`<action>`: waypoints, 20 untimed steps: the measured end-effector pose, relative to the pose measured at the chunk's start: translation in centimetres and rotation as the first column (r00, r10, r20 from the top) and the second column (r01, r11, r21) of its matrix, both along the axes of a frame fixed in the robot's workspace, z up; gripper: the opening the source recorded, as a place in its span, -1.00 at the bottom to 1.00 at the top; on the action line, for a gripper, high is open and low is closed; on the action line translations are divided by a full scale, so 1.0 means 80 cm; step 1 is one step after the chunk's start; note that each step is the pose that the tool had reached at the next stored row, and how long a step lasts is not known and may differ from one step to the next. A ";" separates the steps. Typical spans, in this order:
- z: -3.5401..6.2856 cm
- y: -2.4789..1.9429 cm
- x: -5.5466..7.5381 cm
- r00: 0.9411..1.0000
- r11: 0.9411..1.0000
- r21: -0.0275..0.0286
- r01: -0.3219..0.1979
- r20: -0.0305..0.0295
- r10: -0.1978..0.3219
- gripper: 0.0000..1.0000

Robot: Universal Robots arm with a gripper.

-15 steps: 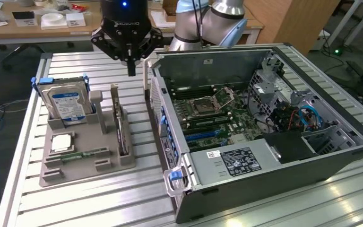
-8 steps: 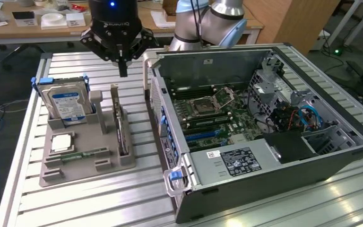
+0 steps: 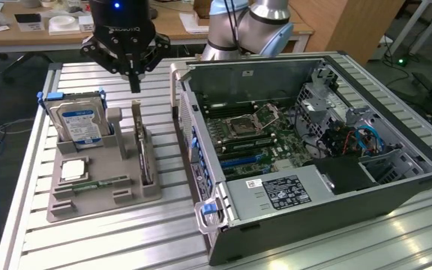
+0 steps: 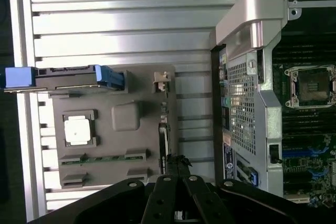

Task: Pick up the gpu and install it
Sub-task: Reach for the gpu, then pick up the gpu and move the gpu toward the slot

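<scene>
The graphics card [image 3: 142, 152] is stood on its long edge in a slot of the grey stand [image 3: 137, 199], so its upper edge is offered to a grasp from above. The claw [image 3: 135, 85] is hung just over the card's far end, apart from it, with fingers drawn together and nothing held. A hard drive [image 3: 81, 125] is propped upright in the same stand. The computer case [image 3: 396, 185] is laid on its side, cover off (presumably so the circuit board [image 3: 269, 140] faces up). Everything is set on a ribbed aluminium table [image 3: 111, 242]. A cluttered wooden desk [image 3: 21, 34] is seen behind.
</scene>
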State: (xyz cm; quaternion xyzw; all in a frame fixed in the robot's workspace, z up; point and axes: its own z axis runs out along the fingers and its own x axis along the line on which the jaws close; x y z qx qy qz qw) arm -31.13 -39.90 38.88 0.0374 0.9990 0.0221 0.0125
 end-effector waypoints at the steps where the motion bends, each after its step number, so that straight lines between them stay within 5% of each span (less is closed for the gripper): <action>1: 0.000 0.0000 -0.003 1.000 1.000 0.000 0.000 0.000 0.000 -0.80; 13: -0.001 0.0000 -0.035 1.000 1.000 0.000 0.000 0.000 0.000 -0.80; 20: -0.001 0.0000 -0.037 1.000 1.000 0.000 0.000 0.000 0.000 -0.80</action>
